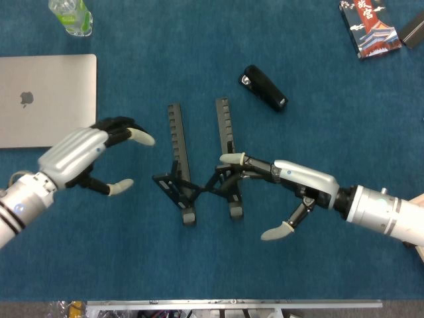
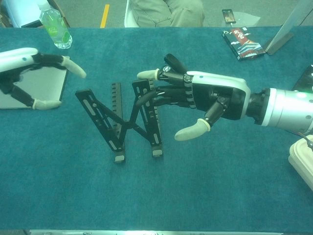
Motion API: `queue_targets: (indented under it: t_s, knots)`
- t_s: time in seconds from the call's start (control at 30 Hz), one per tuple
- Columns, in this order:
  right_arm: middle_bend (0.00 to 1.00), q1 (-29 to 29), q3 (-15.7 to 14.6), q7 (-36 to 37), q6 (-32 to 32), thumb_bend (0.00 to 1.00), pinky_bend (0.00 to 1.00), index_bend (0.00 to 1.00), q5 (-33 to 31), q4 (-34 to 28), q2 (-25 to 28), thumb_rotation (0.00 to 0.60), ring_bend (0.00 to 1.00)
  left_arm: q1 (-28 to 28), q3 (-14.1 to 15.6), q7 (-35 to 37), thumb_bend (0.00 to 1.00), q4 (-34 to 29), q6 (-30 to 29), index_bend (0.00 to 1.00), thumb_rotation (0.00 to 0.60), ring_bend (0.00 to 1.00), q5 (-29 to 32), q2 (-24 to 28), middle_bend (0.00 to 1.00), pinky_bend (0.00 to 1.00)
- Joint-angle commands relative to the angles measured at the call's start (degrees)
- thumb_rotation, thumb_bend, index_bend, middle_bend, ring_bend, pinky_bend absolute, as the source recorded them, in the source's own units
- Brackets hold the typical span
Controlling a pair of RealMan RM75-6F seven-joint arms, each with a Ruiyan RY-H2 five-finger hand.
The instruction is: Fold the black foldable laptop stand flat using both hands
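- Our black laptop stand (image 1: 199,159) sits near the middle of the desk (image 1: 199,265), half opened: its two notched rails point toward the far edge, and the crossed struts and rubber feet lie toward the near edge
- In the chest view the stand (image 2: 122,122) is raised on its struts, so we judge the folding barely begun
- Our right hand (image 1: 291,189) comes in from the right edge with its fingers (image 1: 233,159) stretched out against the right rail and the strut beneath it, the thumb hanging apart below; it touches the stand but does not close round it, which looks to us like bracing that side so it cannot slide
- In the chest view the right hand (image 2: 205,100) has its upper fingers across the top of the right rail, well placed to press it inward
- Our left hand (image 1: 83,156) hovers just left of the stand, holding nothing, fingers and thumb spread apart like a clamp opened toward the left rail; we take it to be lining up for the opposite push
- The left hand (image 2: 29,73) is apart from the stand in the chest view too
- The silver laptop (image 1: 46,99) lies closed by the left edge, a green bottle (image 1: 71,16) at the far left corner, a black stapler-like object (image 1: 264,87) beyond the stand, and a printed box (image 1: 370,20) at the far right corner, all well out of our way
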State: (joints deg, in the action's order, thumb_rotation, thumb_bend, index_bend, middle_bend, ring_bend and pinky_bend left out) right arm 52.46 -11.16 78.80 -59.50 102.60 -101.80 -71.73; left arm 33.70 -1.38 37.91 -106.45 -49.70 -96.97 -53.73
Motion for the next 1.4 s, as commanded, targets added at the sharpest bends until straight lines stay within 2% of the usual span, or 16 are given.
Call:
queue_targets:
  t_s: [0.03, 0.23, 0.4, 0.63, 0.93, 1.4]
  knots:
    - [0.16, 0.1, 0.0, -0.2, 0.2, 0.0, 0.07, 0.03, 0.0, 0.1, -0.1, 0.6, 0.03, 7.3, 0.7, 13.8, 0.28, 3.8, 5.5, 0.27, 0.6, 0.15, -2.3, -2.0, 0.24, 0.18]
    - [0.16, 0.4, 0.2, -0.2, 0.6, 0.0, 0.07, 0.03, -0.1, 0.1, -0.4, 0.6, 0.03, 13.4, 3.3, 27.9, 0.3, 8.1, 8.0, 0.29, 0.6, 0.23, -5.8, -3.8, 0.28, 0.25]
    - [0.16, 0.7, 0.3, -0.2, 1.1, 0.0, 0.07, 0.03, -0.1, 0.4, -0.9, 0.6, 0.03, 19.3, 7.1, 40.3, 0.3, 11.6, 10.1, 0.29, 0.6, 0.26, -8.9, -5.6, 0.33, 0.34]
    - [0.16, 1.1, 0.5, -0.3, 1.6, 0.0, 0.07, 0.03, -0.3, 0.6, -1.5, 0.6, 0.03, 25.5, 12.1, 53.2, 0.3, 16.9, 8.4, 0.29, 0.6, 0.3, -12.3, -9.1, 0.35, 0.42]
    - [0.16, 1.1, 0.5, -0.3, 1.4, 0.0, 0.07, 0.03, -0.4, 0.7, -1.6, 0.6, 0.03, 29.7, 15.9, 62.5, 0.3, 21.1, 5.0, 0.29, 0.6, 0.3, -12.4, -12.9, 0.35, 0.42]
    - [0.16, 0.6, -0.2, 0.6, 0.4, 0.0, 0.07, 0.03, 0.1, 1.4, -1.5, 0.6, 0.03, 32.7, 21.0, 67.9, 0.3, 23.5, 2.2, 0.29, 0.6, 0.3, -11.5, -16.3, 0.35, 0.42]
